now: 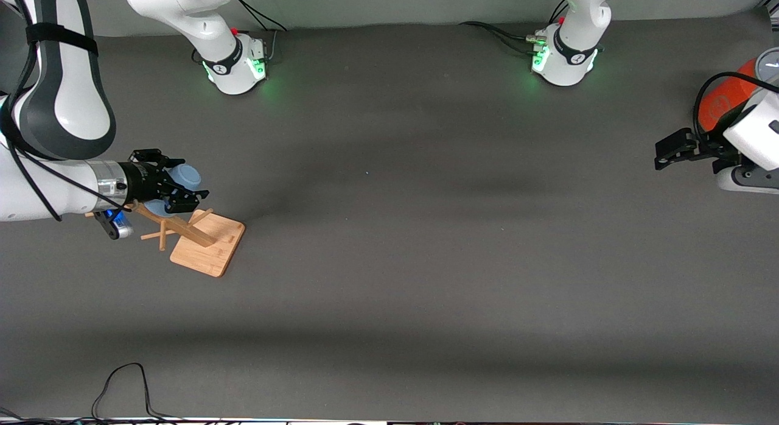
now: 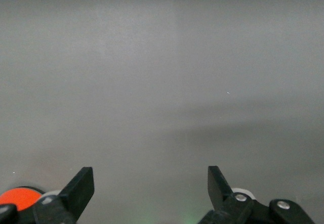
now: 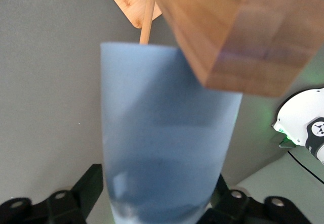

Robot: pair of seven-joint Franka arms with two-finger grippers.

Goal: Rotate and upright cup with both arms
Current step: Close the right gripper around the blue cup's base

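Note:
The pale-blue cup (image 1: 184,176) hangs on a peg of a wooden rack (image 1: 207,242) toward the right arm's end of the table, tilted rather than upright. My right gripper (image 1: 192,179) reaches in level with the cup, a black finger against each side near the cup's base. In the right wrist view the cup (image 3: 167,133) fills the space between the fingers of the right gripper (image 3: 157,183), under the rack's post (image 3: 238,32). My left gripper (image 1: 660,156) waits over the left arm's end of the table. In its own view the left gripper (image 2: 150,176) is open and holds nothing.
An orange can (image 1: 721,102) stands beside the left gripper, partly hidden by the arm; it also shows as an orange can (image 2: 17,196) in the left wrist view. Black cables (image 1: 122,388) lie along the table edge nearest the front camera.

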